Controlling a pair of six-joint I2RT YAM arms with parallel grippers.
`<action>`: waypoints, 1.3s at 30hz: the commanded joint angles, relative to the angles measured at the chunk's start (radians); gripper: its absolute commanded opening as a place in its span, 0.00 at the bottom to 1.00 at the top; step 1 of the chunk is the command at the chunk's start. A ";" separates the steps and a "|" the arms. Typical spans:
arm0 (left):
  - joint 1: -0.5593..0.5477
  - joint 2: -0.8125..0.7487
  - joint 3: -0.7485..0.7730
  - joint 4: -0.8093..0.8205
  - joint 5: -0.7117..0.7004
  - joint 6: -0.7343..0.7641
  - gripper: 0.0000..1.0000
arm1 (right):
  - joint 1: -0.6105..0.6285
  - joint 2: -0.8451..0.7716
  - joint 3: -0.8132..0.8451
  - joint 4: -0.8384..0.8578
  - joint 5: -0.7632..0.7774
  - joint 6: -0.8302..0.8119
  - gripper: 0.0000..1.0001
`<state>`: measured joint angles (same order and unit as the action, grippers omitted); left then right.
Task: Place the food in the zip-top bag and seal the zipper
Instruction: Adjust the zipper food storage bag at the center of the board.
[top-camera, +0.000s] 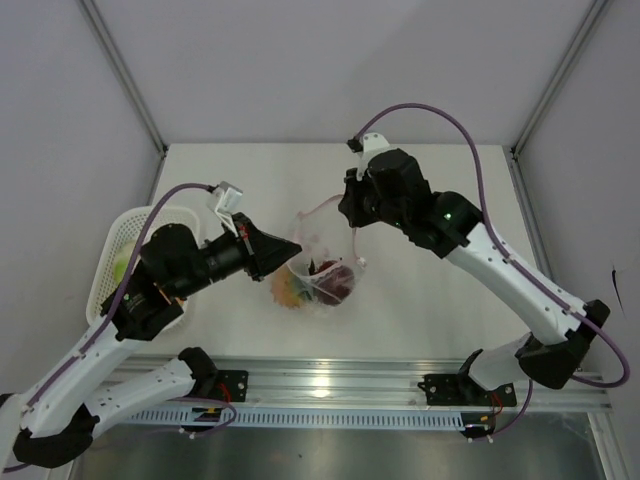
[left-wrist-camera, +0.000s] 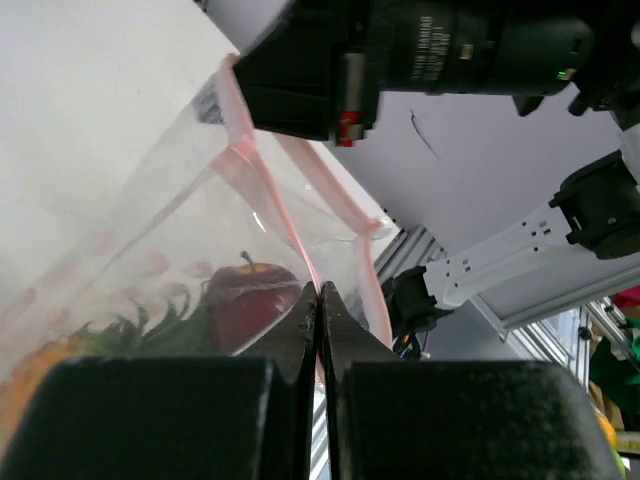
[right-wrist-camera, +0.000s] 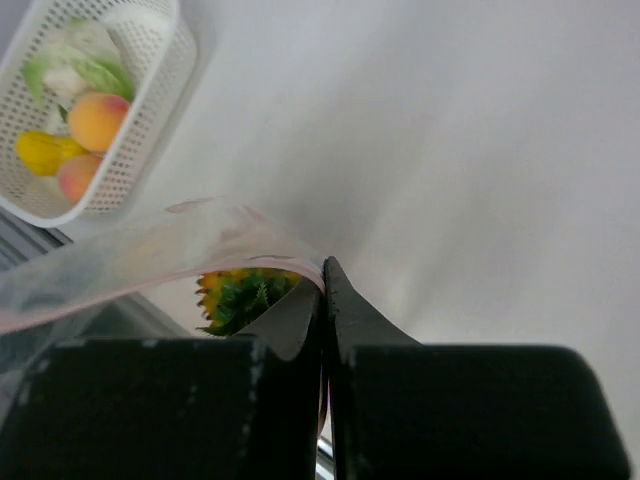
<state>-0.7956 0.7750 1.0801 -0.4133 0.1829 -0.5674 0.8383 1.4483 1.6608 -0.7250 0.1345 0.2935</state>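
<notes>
The clear zip-top bag hangs between both grippers over the table's middle. Inside it are a dark red apple and orange-yellow pieces. My left gripper is shut on the pinkish zipper on the near side of the mouth, and the apple shows behind its closed fingertips. My right gripper is shut on the mouth's opposite side; a green, orange-edged leafy piece shows through the bag. More food lies in the basket: a peach, a yellow piece, a green-white leafy piece.
The white lattice basket stands at the table's left edge, partly under my left arm. An aluminium rail runs along the near edge. Grey walls close off the back and the sides.
</notes>
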 joint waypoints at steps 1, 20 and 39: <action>0.007 0.062 -0.049 -0.022 -0.034 -0.014 0.00 | -0.021 -0.017 -0.021 0.018 0.004 -0.004 0.00; 0.013 0.044 -0.123 -0.059 -0.139 -0.002 0.49 | 0.007 -0.083 -0.125 0.113 -0.047 -0.036 0.00; 0.174 -0.249 -0.078 -0.461 -0.863 -0.065 0.96 | 0.015 -0.026 -0.136 0.116 -0.052 -0.050 0.00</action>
<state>-0.7078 0.4408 0.9760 -0.7189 -0.5957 -0.5911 0.8490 1.4086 1.5345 -0.6510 0.0887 0.2665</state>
